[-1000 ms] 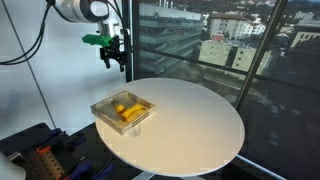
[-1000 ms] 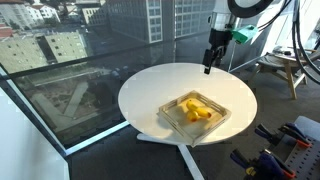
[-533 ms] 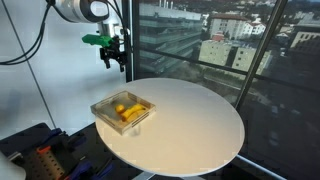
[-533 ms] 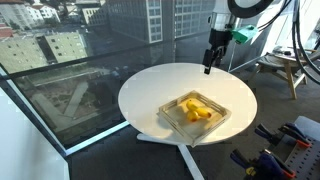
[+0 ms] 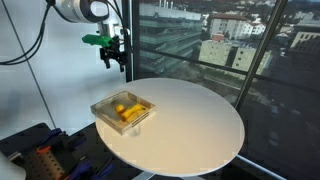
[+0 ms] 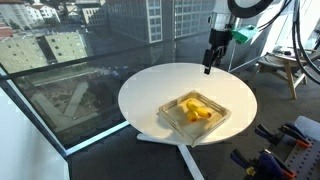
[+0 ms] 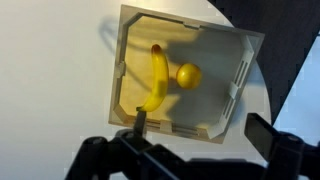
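Note:
My gripper (image 5: pixel 116 58) hangs high above the back edge of a round white table (image 5: pixel 200 125), open and empty; it also shows in an exterior view (image 6: pixel 210 62). A shallow wooden tray (image 5: pixel 104 108) sits on the table below and in front of it. The tray holds a banana (image 7: pixel 155 85) and a small yellow round fruit (image 7: pixel 188 76). In the wrist view the two dark fingers (image 7: pixel 200 132) frame the tray's near rim (image 7: pixel 180 130) from well above. The tray also shows in an exterior view (image 6: pixel 228 112).
Large windows with a city view stand behind the table (image 6: pixel 150 85). A black window post (image 5: pixel 262 50) rises by the table. Dark equipment stands beside the table.

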You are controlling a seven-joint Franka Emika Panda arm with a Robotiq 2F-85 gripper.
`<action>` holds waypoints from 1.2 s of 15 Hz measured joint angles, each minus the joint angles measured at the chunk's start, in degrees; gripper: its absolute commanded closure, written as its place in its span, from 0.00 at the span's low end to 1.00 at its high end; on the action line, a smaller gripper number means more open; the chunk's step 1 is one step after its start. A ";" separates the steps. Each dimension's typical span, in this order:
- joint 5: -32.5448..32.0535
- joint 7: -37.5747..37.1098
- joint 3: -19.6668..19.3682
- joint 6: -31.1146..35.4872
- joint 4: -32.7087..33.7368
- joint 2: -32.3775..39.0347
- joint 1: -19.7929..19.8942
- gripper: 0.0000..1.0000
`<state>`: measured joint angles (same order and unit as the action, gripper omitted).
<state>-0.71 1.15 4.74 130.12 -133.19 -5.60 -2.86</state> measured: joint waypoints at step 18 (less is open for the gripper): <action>2.33 0.25 0.00 2.64 -4.53 -5.95 -0.81 0.00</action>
<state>1.62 1.40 4.74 132.76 -137.72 -11.55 -3.67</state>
